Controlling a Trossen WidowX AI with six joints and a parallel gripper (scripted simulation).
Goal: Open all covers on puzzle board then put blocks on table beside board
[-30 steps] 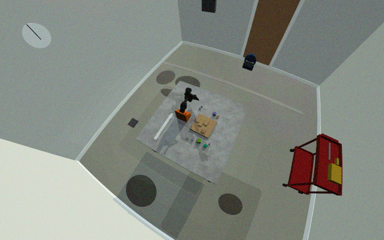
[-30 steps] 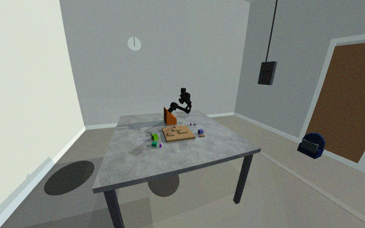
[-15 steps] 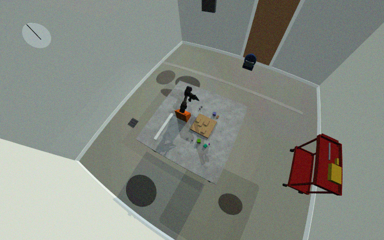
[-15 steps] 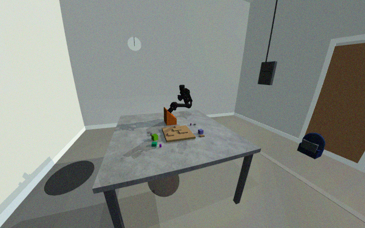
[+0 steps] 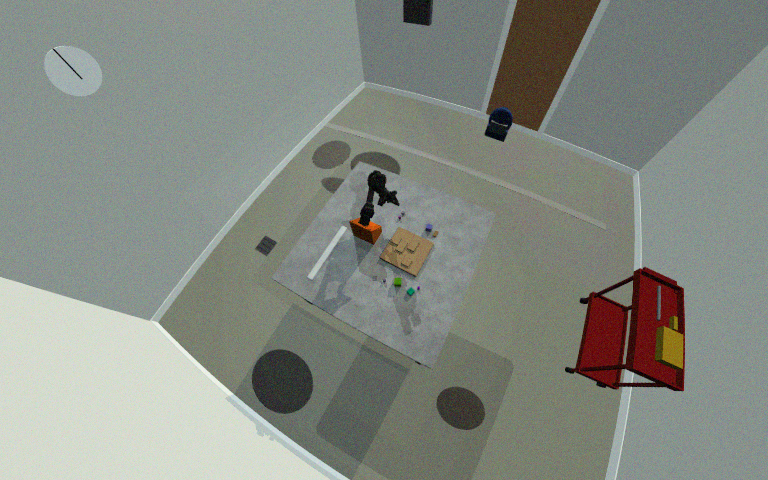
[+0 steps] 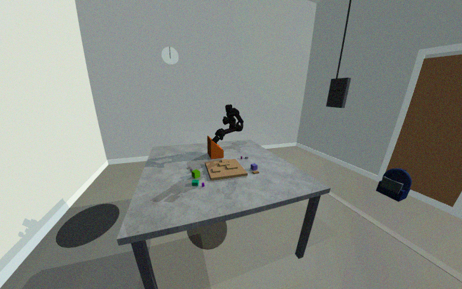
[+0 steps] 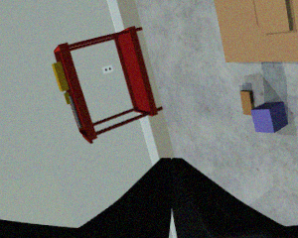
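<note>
The tan puzzle board (image 5: 424,248) (image 6: 230,174) (image 7: 235,50) lies flat on the table. Several raised tan covers stand on it; they are too small to tell whether each is open, and the well interiors cannot be made out. A blue-purple block (image 5: 428,227) (image 6: 254,167) (image 7: 262,120) rests on the table beside the board. A green block (image 5: 397,281) (image 6: 195,174) and a teal block (image 5: 410,291) (image 6: 195,182) rest on the table off the board's opposite side. My gripper (image 5: 397,203) (image 7: 171,169) is shut and empty, raised high and away from the board and blocks.
A small tan piece (image 5: 435,233) (image 6: 255,172) (image 7: 246,103) lies by the blue-purple block. A tiny purple item (image 5: 418,288) (image 6: 203,184) lies near the teal block. An orange wedge (image 5: 365,232) (image 6: 214,149) stands at the arm's base. A white strip (image 5: 327,252) lies beyond it.
</note>
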